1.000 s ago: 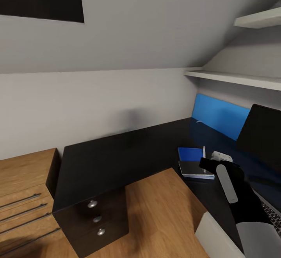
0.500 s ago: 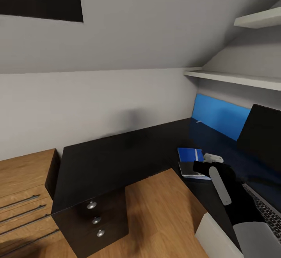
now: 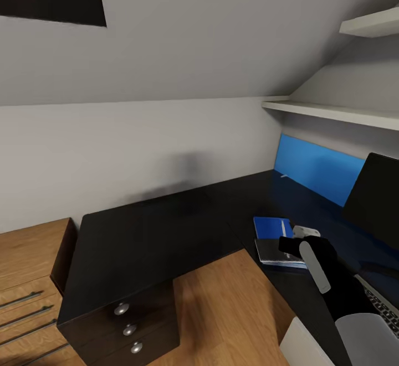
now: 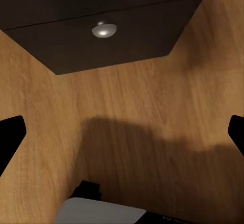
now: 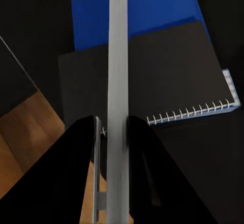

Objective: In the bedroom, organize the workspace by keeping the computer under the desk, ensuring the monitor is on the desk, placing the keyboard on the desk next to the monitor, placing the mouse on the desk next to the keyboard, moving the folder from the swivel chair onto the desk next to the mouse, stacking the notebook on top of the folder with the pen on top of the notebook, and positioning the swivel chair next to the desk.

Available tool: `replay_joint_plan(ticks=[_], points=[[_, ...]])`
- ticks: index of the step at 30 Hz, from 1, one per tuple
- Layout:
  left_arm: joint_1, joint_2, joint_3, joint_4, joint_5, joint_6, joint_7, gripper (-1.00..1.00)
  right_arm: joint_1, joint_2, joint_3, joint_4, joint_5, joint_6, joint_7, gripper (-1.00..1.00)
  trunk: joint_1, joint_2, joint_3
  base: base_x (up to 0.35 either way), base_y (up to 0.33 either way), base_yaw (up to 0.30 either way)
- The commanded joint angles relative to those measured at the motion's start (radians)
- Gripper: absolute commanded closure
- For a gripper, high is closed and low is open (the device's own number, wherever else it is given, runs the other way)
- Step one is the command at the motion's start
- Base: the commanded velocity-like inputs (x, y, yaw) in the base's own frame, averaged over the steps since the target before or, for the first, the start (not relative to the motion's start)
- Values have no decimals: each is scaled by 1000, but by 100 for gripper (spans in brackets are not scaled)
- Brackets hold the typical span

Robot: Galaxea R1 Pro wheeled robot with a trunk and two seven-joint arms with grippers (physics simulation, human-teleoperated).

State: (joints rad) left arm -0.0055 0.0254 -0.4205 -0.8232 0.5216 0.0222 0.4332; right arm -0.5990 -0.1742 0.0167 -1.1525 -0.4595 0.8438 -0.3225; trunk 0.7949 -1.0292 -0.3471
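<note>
Head view has moved forward; right jaws (image 5: 111,132) still clamp the pen (image 5: 117,82); left jaws (image 4: 122,132) gape empty.

My head view crops the monitor (image 3: 377,200) and keyboard (image 3: 382,305) at its right edge; my right arm (image 3: 332,283) hides part of the notebook (image 3: 274,252).

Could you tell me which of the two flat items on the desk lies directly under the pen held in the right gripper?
The spiral-bound dark notebook: the pen in the right gripper crosses it, while the blue folder lies beyond it.
</note>
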Motion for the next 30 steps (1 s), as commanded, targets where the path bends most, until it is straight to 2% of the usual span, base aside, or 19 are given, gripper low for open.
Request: replay_joint_plan(ticks=[1,3,7,9,11,18,24,30], points=[[-1,-9,-6,0,5,3,8,-100,-3,-2,3,47,-3,-52,13,100,0,-1,-1,5,-2,0],[-1,-13,-7,1,5,3,8,-100,-4,-2,3,63,9,-70,31,100,0,-1,-1,3,-2,0],[-1,-20,-11,2,5,4,8,-100,-6,-2,1,90,102,-97,141,100,0,-1,-1,1,-1,0],[-1,-21,-18,2,5,4,8,-100,-7,-2,1,96,121,-100,161,100,0,-1,-1,0,0,0],[-1,-21,-42,2,5,4,9,-100,-10,-2,-1,129,146,-107,187,100,0,-1,-1,0,0,0],[-1,-21,-64,4,6,4,10,-100,-52,-2,0,228,158,-158,202,100,0,-1,-1,0,0,0],[-1,-22,-65,15,5,4,10,-100,-64,-3,0,255,161,-166,204,100,0,-1,-1,23,0,0],[-1,-27,-66,29,5,4,9,-100,-68,-6,0,264,161,-167,204,100,0,-1,-1,225,0,0]])
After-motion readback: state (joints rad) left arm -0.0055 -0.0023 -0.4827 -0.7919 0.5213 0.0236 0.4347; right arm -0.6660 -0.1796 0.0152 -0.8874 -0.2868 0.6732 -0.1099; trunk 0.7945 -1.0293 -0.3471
